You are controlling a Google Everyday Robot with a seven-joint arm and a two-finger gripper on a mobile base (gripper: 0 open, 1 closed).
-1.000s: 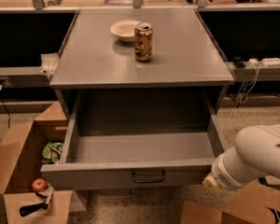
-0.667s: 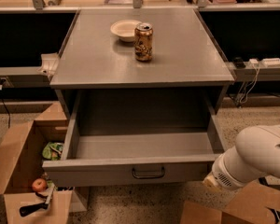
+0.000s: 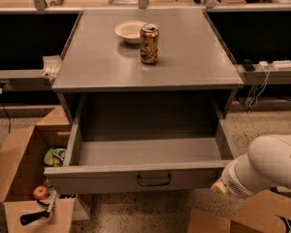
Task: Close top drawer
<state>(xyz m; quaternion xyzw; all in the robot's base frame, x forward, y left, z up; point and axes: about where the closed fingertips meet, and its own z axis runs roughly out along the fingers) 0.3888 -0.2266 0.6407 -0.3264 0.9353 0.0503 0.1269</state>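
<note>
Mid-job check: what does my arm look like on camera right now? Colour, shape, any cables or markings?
The arm is a thick, rounded, glossy white shell; no cables or markings show on it. The tool shows only as a small tan tip at lower right of the camera view, beside the front corner of the top drawer.

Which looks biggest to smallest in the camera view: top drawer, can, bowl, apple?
1. top drawer
2. can and bowl, too alike to rank
3. apple
The gripper sits by the drawer's front corner, lower right.
</note>
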